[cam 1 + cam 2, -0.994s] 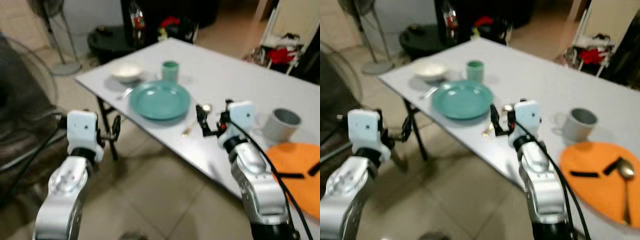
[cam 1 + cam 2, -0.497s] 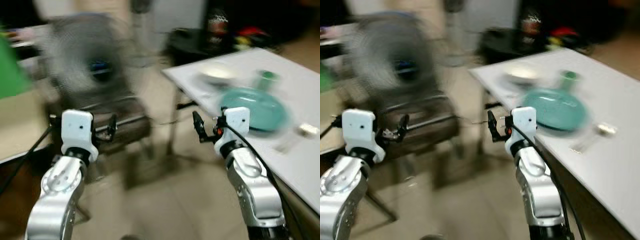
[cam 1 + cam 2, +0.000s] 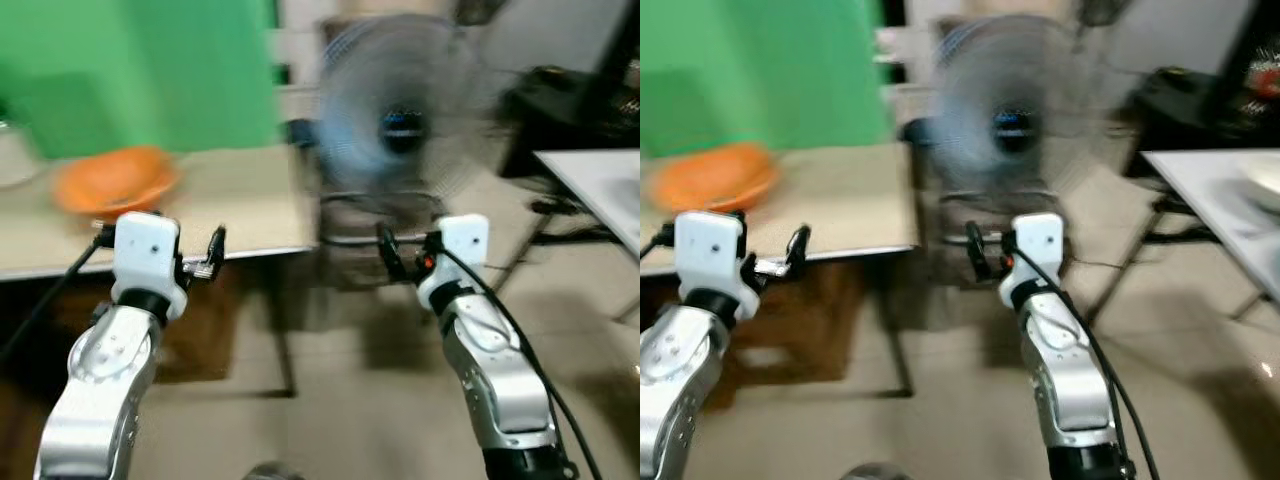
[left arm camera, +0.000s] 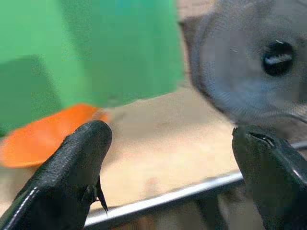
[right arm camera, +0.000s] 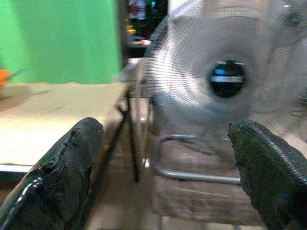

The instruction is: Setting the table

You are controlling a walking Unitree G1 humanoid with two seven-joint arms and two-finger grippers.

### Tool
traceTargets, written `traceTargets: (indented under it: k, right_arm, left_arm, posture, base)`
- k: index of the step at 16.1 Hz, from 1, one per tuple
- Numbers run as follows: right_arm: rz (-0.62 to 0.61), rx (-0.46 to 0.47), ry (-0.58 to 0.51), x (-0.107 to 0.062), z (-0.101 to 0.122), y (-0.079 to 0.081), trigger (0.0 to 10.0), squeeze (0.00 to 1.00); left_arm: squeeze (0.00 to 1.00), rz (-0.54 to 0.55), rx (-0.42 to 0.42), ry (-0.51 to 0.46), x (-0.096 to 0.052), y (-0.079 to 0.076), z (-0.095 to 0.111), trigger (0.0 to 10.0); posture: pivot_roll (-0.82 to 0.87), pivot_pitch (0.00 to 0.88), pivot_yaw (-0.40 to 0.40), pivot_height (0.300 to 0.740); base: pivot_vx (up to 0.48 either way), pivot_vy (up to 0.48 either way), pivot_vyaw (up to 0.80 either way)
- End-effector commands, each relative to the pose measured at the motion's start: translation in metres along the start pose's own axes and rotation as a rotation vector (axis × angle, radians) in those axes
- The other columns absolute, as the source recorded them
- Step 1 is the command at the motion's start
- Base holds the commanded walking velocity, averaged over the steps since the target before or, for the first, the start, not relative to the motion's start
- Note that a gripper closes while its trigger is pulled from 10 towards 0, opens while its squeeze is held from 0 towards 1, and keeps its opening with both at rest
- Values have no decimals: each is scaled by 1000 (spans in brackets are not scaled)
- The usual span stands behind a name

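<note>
I have turned from the set table; both empty claws, gape, the right (image 3: 385,255) toward the fan, the left toward the orange bowl (image 3: 115,180) on the beige desk (image 3: 250,205) beside the fan (image 3: 405,125).

motion blur smears the orange bowl (image 3: 113,180) and fan (image 3: 403,125); the white table (image 3: 1230,195) is cut off.

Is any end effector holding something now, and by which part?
Nothing is held. The left end effector and right end effector are both open and empty.
</note>
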State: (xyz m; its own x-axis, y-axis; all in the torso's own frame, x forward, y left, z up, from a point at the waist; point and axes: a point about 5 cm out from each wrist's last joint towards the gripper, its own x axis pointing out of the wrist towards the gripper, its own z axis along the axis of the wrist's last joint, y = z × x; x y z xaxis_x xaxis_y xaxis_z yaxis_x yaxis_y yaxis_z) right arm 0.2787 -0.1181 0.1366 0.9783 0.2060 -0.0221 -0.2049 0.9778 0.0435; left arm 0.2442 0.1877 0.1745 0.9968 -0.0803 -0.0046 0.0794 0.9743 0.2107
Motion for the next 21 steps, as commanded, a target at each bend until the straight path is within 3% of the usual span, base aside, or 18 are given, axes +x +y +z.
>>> traceTargets:
  k: [1,5,11,14,17,21]
  right_arm:
    - [23,19,-24,2,5,7,10000,1000]
    - [48,20,-28,5,5,10,10000,1000]
    - [59,12,-36,12,7,11,10000,1000]
    - [49,2,-48,17,10,10,10000,1000]
    - [5,16,-26,19,7,2,10000,1000]
    - [-63,-25,-9,17,4,-8,10000,1000]
  left_arm:
    - [0,9,5,16,1,4,-2,10000]
    - [0,26,12,-9,5,5,3,10000]
    - [0,44,33,7,5,10,0,10000]
    - [0,42,31,14,5,9,-2,10000]
    - [0,42,22,18,6,7,-3,10000]
    - [0,-81,-10,22,7,-8,-11,10000]
  posture:
    - [135,0,23,740]
    - [145,0,18,740]
    - [157,0,8,740]
    - [161,0,-7,740]
    - [155,0,-6,740]
    - [132,0,17,740]
  base:
    - [0,405,800]
    - [0,203,800]
    - [0,-480,800]
    - [0,-104,771]
    - [0,0,0]
    - [0,0,0]
